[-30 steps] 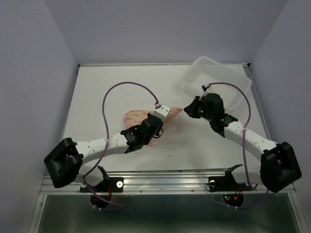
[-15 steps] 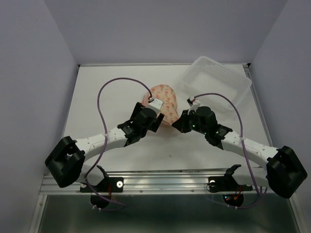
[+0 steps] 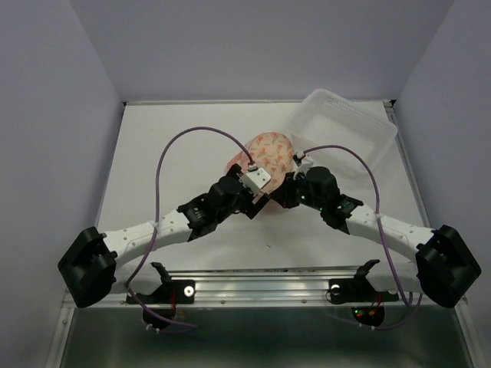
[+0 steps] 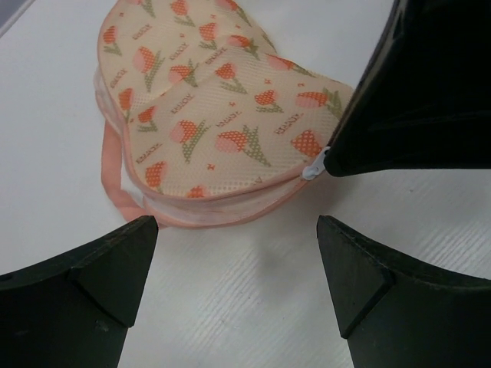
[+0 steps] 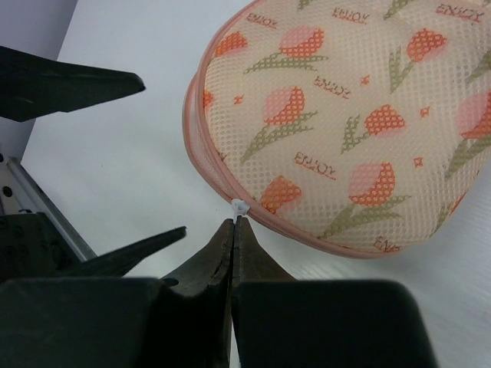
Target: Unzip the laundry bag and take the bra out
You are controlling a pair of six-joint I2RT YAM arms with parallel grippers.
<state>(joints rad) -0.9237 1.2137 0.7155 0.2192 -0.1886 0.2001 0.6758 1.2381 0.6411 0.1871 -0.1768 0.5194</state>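
The laundry bag (image 3: 270,156) is held up off the white surface (image 3: 169,130) at its near edge, printed side up, with its pink zipper rim closed all the way round as far as the views show. The two arms meet at its near edge.

The left arm (image 3: 149,230) has its jaws spread wide and holds nothing. In the left wrist view the two dark fingertips (image 4: 115,261) sit just short of the bag's rim, one to each side, and neither touches the fabric. The bag's pink loop (image 4: 115,184) trails out on the surface beside its rim, near the left fingertip.

The right arm (image 3: 380,225) has its jaws pressed fully together. Their joined tips pinch the small white zipper pull (image 5: 240,206) at the bag's rim.

A clear plastic tub (image 3: 349,123) stands just beyond the bag, on the right arm's side.
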